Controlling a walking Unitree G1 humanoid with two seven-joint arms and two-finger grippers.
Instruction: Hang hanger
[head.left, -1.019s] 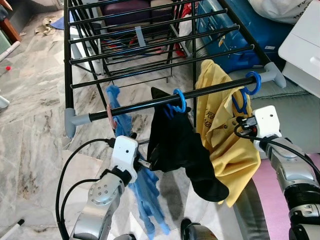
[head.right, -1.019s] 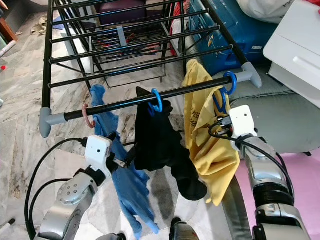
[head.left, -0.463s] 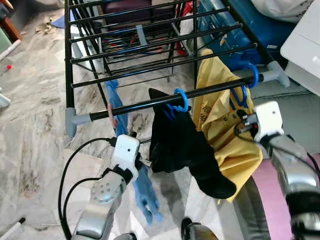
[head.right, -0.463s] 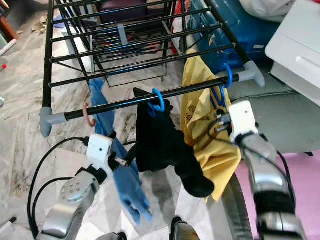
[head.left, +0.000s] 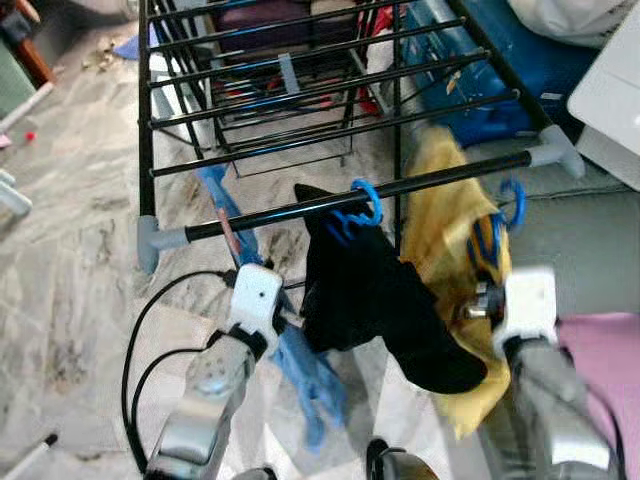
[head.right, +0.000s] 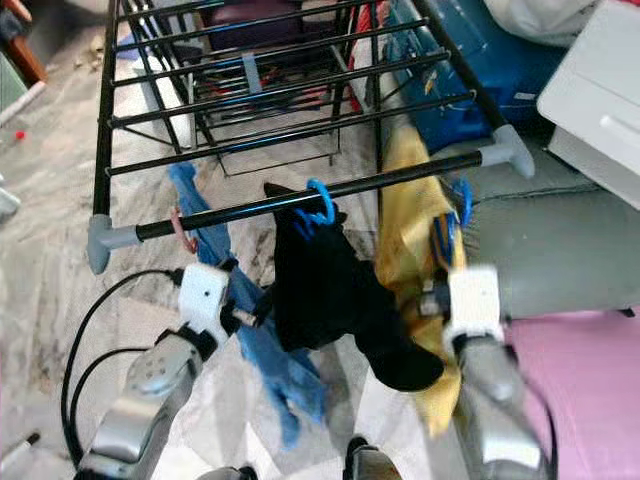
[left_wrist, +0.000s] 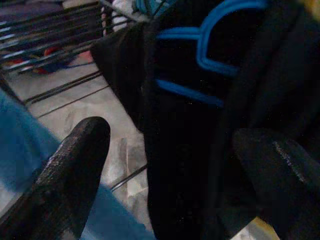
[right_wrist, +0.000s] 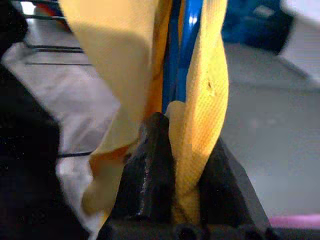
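Marble floor (head.left: 70, 230) at far left. Black drying rack (head.left: 300, 90) across the upper middle, its front rail (head.left: 340, 200) running from a grey end cap at left to another at right. Pink hook (head.left: 228, 235) near the rail's left end, carrying a blue garment (head.left: 300, 365) hanging down toward the floor. Left pincer (left_wrist: 165, 165) raised below the rail between the blue garment and a black garment (head.left: 385, 310), fingers spread wide and gripping nothing; in the left wrist view one finger (left_wrist: 70, 170) near the blue cloth, the other against the black cloth. Blue hanger (head.left: 355, 205) hooked over the rail at its middle, black garment draped from it. Further right, yellow shirt (head.left: 450, 230) on a second blue hanger, its hook (head.left: 513, 202) below the rail and off it, blurred. Right pincer (right_wrist: 172, 165) just under that hook, pinched narrow on the yellow shirt and the hanger's blue stem (right_wrist: 180, 55), seen close in the right wrist view. White wrist housing (head.left: 527, 300) of the right arm beside the shirt's lower half. Blue container (head.left: 500, 60) behind the rack at upper right, white cabinet (head.left: 615, 100) at the far right edge, grey surface and a pink patch (head.left: 600, 350) below it
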